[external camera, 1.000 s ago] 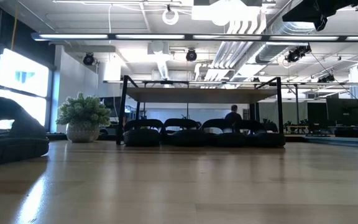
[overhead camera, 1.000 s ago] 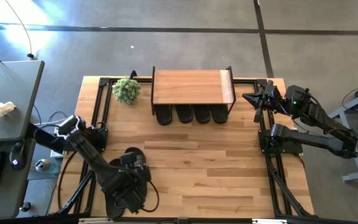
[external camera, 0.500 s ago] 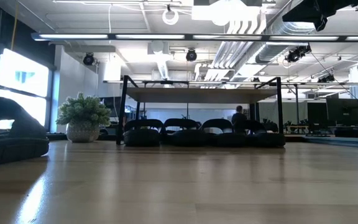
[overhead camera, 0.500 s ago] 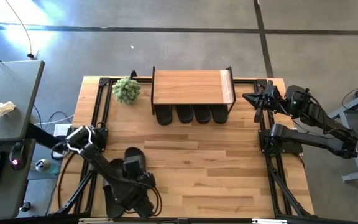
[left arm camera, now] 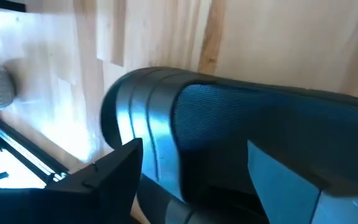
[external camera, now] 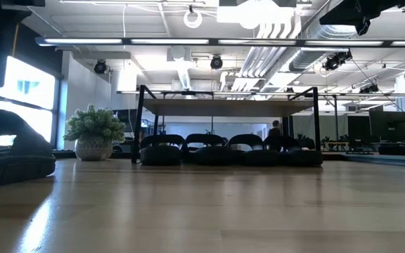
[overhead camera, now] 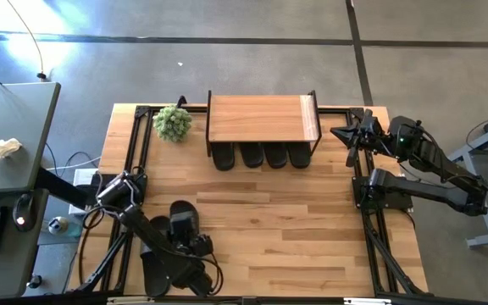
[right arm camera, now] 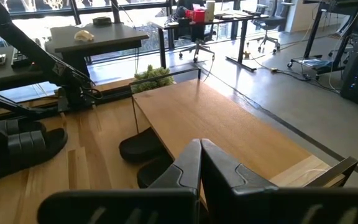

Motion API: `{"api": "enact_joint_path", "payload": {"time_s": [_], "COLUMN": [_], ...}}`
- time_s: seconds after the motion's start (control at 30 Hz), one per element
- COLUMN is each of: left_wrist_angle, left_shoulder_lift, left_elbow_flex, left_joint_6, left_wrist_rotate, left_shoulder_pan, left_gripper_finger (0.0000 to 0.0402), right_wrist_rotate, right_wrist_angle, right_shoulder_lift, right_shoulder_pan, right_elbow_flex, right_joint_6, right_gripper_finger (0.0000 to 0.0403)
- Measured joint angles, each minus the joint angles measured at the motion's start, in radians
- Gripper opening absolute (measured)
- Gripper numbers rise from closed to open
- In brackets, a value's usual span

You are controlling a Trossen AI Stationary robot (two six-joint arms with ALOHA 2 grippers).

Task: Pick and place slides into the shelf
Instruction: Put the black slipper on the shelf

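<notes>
Several black slides (overhead camera: 261,156) sit in a row under the shelf (overhead camera: 263,119), soles on the table. Two more slides lie at the near left: one (overhead camera: 182,218) with its ribbed strap (left arm camera: 160,118) up, the other (overhead camera: 152,273) by the near edge. My left gripper (overhead camera: 190,254) hovers low over the first one. It is open (left arm camera: 194,149), with a finger on each side of the strap. My right gripper (overhead camera: 351,135) waits shut (right arm camera: 199,163) at the far right, beside the shelf. My left gripper has its fingers (left arm camera: 114,174) on either side of the slide's strap, coming down at a slant from the near side. I cannot tell whether they touch it. The slide lies flat on the table.
A small potted plant (overhead camera: 173,123) stands left of the shelf at the far edge. Black frame rails (overhead camera: 134,152) run along the table's left and right sides. The bare wooden tabletop (overhead camera: 295,229) stretches between the shelf and the near edge.
My left arm has swung a little toward the table's near edge and right, bringing its gripper over the near end of the slide at the near left. The slides have stayed where they were.
</notes>
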Motion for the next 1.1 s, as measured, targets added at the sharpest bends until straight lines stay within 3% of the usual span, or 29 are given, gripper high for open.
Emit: {"api": "enact_joint_path", "payload": {"time_s": [0.2, 0.43, 0.87, 1.1], "left_wrist_angle": [0.023, 0.013, 0.110, 0.086], "left_shoulder_lift": [0.010, 0.012, 0.005, 0.013], "left_elbow_flex": [-0.039, -0.148, -0.300, -0.300], "left_joint_6": [-0.005, -0.047, -0.061, -0.059], "left_wrist_rotate": [-0.014, 0.041, 0.002, -0.050], "left_shoulder_pan": [0.029, 0.060, 0.103, 0.104], "left_gripper_finger": [0.0284, 0.0276, 0.0262, 0.0211], "right_wrist_rotate": [0.000, 0.000, 0.000, 0.000], "right_wrist_angle": [0.000, -0.005, -0.005, -0.008], "right_shoulder_lift": [0.000, 0.000, 0.000, 0.000], "right_shoulder_pan": [0.000, 0.000, 0.000, 0.000], "right_elbow_flex": [0.000, 0.000, 0.000, 0.000], "right_joint_6": [0.000, 0.000, 0.000, 0.000], "right_gripper_finger": [0.0000, 0.0000, 0.0000, 0.0000]}}
